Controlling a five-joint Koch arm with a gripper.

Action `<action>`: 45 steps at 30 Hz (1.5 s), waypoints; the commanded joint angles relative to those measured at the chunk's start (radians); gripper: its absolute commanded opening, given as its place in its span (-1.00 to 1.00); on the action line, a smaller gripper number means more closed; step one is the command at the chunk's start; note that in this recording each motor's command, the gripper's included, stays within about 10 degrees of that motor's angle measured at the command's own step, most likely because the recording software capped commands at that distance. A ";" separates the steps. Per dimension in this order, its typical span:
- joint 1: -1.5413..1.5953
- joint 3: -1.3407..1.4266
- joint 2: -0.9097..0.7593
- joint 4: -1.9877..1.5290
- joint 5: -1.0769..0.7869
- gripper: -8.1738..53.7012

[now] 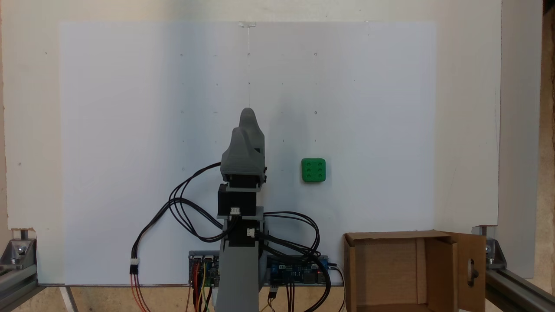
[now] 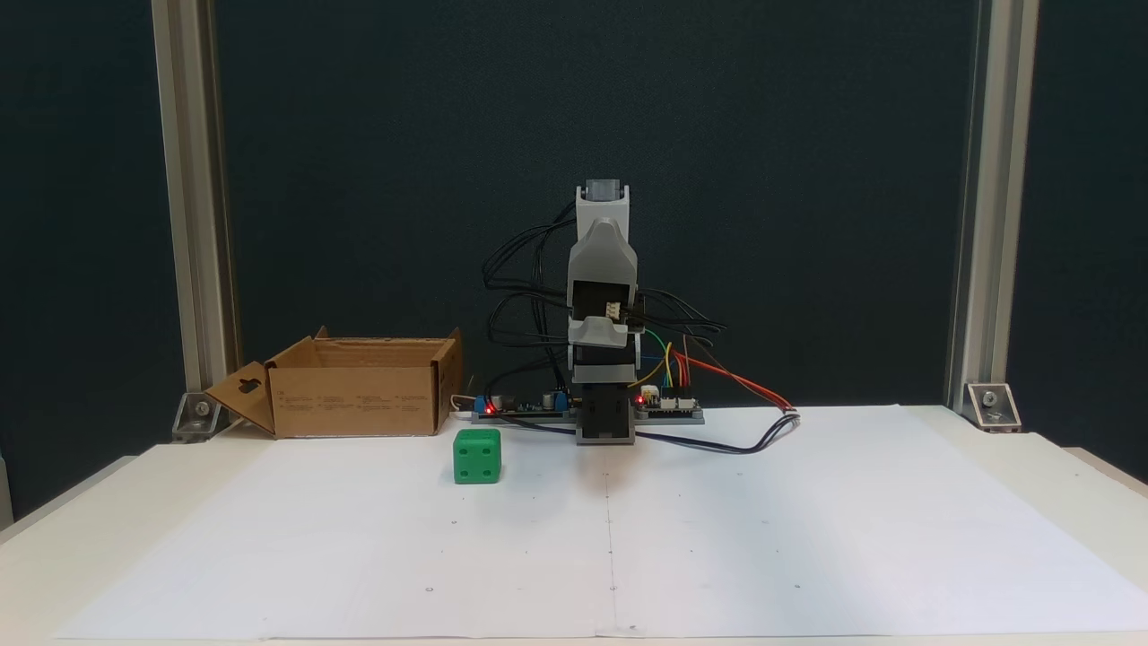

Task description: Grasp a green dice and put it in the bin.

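The green dice (image 1: 313, 169) sits on the white paper, its six-pip face up; in the other fixed view the dice (image 2: 477, 456) lies left of the arm's base. My grey gripper (image 1: 243, 120) is folded over the base, its jaws apart with an open gap and nothing between them, a short way left of the dice. It faces the camera in a fixed view (image 2: 603, 247). The brown cardboard bin (image 1: 392, 236) stands open at the paper's lower right edge, and the bin (image 2: 354, 395) appears behind and left of the dice, its slotted flap (image 2: 242, 390) folded outward.
Controller boards (image 1: 299, 268) and loose cables (image 1: 182, 208) lie around the arm's base. Aluminium frame brackets (image 1: 17, 251) stand at the table corners. A wide white paper sheet (image 1: 130, 130) covers the tabletop.
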State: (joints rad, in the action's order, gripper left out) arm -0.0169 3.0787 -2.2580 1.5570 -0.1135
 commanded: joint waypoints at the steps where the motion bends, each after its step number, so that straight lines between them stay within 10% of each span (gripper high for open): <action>1: 0.026 0.048 -0.107 -0.175 0.005 0.72; 45: 0.080 -0.020 -0.106 -0.316 0.009 0.67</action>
State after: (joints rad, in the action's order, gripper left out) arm 0.0506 3.0680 -2.2580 1.2809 -0.1135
